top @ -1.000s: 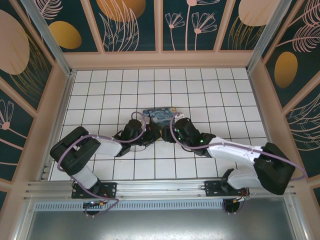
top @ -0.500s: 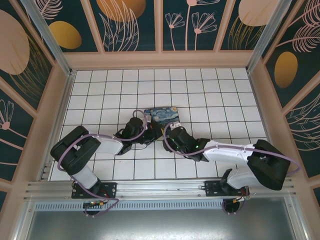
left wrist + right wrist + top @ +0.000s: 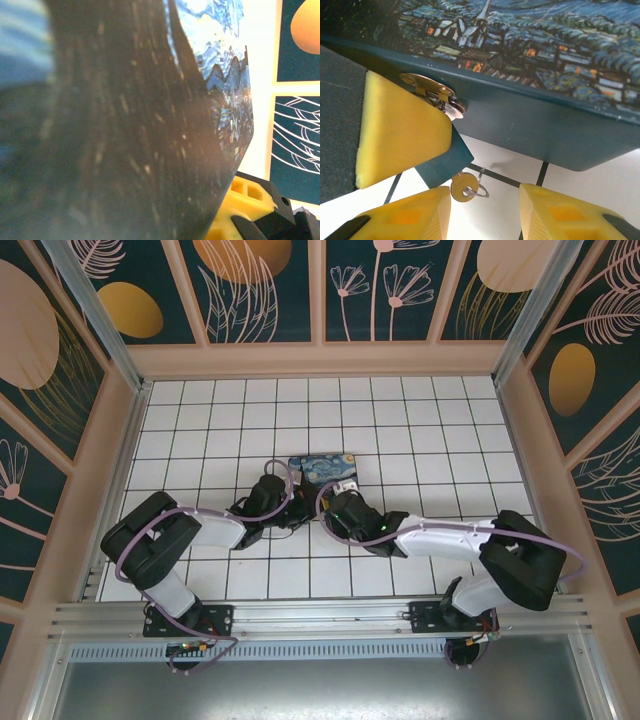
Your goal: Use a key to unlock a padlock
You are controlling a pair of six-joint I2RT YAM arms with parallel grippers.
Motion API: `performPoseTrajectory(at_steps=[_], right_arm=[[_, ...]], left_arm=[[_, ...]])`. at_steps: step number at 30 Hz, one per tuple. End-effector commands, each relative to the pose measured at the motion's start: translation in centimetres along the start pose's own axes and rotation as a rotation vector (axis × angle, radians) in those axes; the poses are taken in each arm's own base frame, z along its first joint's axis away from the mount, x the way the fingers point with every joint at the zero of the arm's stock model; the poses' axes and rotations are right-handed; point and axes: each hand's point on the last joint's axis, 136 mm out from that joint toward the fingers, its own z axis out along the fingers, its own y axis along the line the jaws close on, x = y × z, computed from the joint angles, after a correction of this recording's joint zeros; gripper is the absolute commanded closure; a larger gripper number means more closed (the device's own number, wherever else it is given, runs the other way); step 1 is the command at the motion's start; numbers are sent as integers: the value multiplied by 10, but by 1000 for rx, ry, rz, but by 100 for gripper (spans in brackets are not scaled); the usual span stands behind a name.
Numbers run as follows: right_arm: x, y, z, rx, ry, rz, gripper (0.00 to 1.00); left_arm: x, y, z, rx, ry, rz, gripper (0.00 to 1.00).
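Note:
In the right wrist view the small blue padlock (image 3: pixel 442 160) hangs from a brass hasp (image 3: pixel 427 85) on the front of the starry-night box (image 3: pixel 530 45). A yellow finger (image 3: pixel 400 130) of my left gripper (image 3: pixel 298 502) covers the padlock's upper part, and that gripper is shut on the padlock. The key (image 3: pixel 464 188), with a brass-coloured head and a wire ring, sticks out of the padlock's underside. My right gripper (image 3: pixel 484 196) is open just below, with the key head between its fingers and close to the left finger (image 3: pixel 410 215). Both grippers meet at the box's (image 3: pixel 322 468) near side.
White tiled floor (image 3: pixel 420 430) lies around the box, inside patterned walls. The left wrist view is mostly the box print (image 3: pixel 220 75) close up, its dark tree blurred, with a yellow finger part (image 3: pixel 245 205) at the lower right.
My right arm has come down at the box's front, and its jaws have narrowed around the key. The left arm and the box have stayed put.

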Motion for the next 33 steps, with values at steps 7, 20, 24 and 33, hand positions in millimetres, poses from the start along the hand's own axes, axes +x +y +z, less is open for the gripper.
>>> performPoseTrajectory(at_steps=[7, 20, 24, 33], right_arm=[[-9, 3, 7, 18, -25, -27, 64], [-1, 4, -6, -48, -39, -62, 57], [3, 2, -14, -67, -49, -67, 57], [6, 6, -16, -95, -35, -78, 56]], left_arm=[[2, -17, 4, 53, 29, 42, 100], [1, -19, 4, 53, 32, 46, 100], [0, -19, 4, 55, 32, 47, 100], [-1, -20, 5, 53, 31, 50, 100]])
